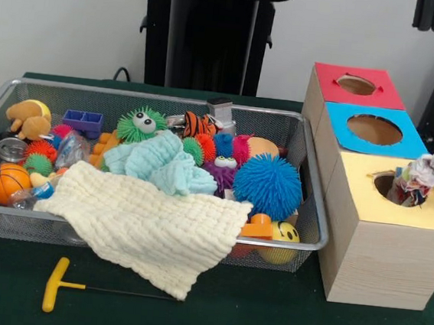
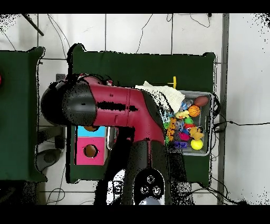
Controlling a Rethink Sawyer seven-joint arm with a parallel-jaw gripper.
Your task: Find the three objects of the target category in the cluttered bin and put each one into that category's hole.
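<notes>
The wire mesh bin [image 1: 305, 244] stands at the left, full of toys; it also shows in the overhead view [image 2: 212, 122]. The crumpled polka-dot cloth lies at the hole [image 1: 388, 187] in the yellow-topped box [image 1: 385, 248], partly in it and partly hanging over the right edge. Only the dark tips of my gripper [image 1: 433, 14] show, at the top edge well above the boxes and apart from the cloth. In the overhead view my red arm [image 2: 113, 105] covers the yellow box.
A pale yellow cloth [image 1: 145, 225] drapes over the bin's front rim, and a light teal cloth [image 1: 163, 163] lies mid-bin. A blue spiky ball [image 1: 268, 185], other spiky balls and a small basketball [image 1: 6, 181] fill it. Blue-topped [image 1: 374, 130] and red-topped [image 1: 357, 85] boxes stand behind. A yellow T-handle tool [image 1: 55, 284] lies in front.
</notes>
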